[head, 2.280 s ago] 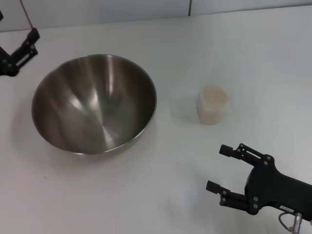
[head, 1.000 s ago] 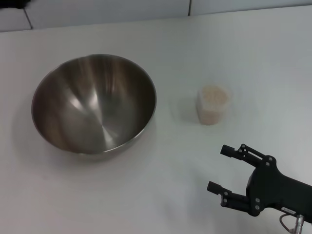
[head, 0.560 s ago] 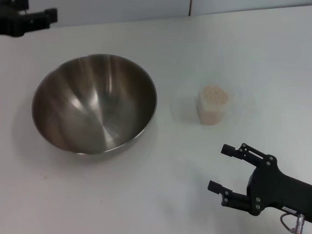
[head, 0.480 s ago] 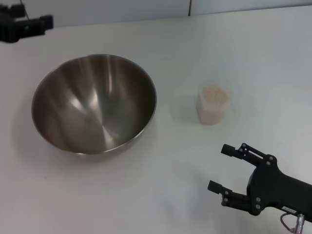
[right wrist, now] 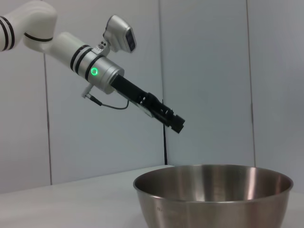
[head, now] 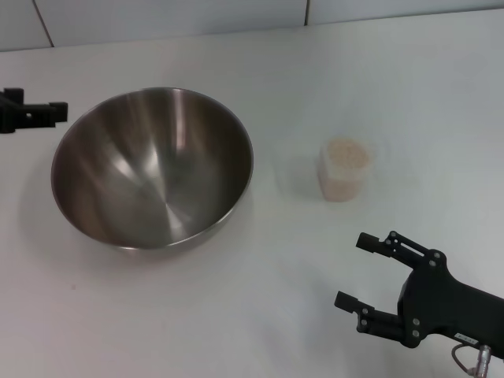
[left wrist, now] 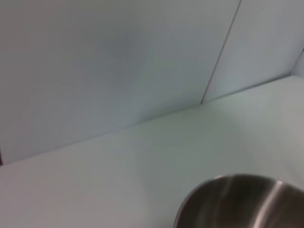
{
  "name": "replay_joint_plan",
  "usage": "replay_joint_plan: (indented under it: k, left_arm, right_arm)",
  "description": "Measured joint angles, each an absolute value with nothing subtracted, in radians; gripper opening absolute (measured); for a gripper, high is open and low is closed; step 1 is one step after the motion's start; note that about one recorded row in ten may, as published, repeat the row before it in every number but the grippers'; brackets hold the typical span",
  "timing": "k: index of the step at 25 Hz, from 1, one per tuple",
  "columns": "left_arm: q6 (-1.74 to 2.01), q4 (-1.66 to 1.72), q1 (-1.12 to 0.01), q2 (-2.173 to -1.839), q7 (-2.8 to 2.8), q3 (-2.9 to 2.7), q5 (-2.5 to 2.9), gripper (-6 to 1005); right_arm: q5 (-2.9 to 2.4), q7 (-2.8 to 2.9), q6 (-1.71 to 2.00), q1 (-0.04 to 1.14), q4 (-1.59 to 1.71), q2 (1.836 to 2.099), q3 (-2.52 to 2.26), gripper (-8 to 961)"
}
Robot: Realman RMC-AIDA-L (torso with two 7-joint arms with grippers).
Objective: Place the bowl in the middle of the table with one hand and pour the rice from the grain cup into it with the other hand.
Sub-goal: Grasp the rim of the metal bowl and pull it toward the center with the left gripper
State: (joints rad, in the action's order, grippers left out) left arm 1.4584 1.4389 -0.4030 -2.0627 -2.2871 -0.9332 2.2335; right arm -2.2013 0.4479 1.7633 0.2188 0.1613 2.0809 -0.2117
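Observation:
The empty steel bowl [head: 150,165] stands left of the table's [head: 260,315] middle; its rim also shows in the left wrist view [left wrist: 237,199], and it fills the foreground in the right wrist view [right wrist: 213,199]. To its right stands the clear grain cup [head: 342,187], upright and full of rice [head: 346,153]. My left gripper [head: 35,114] hovers just beyond the bowl's left rim; the right wrist view shows the left gripper [right wrist: 173,122] above the bowl's rim height. My right gripper [head: 349,270] is open near the front right, short of the cup, holding nothing.
A pale tiled wall [head: 173,16] runs along the table's far edge. The white left arm [right wrist: 71,47] slopes down from the upper side toward the bowl. Bare tabletop lies between the bowl and the cup.
My left gripper has come down from the far left corner toward the bowl's left rim. Bowl, cup and right gripper have stayed put.

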Motion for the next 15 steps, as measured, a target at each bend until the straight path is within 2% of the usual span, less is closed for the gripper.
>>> replay_joint_plan:
  k: [15]
  left_arm:
    - [1.388,1.229,-0.506,-2.067,-2.278,-0.977,2.388,812]
  right_arm:
    - [-2.201,0.448,1.764,0.219,0.163,2.082,-0.212,815]
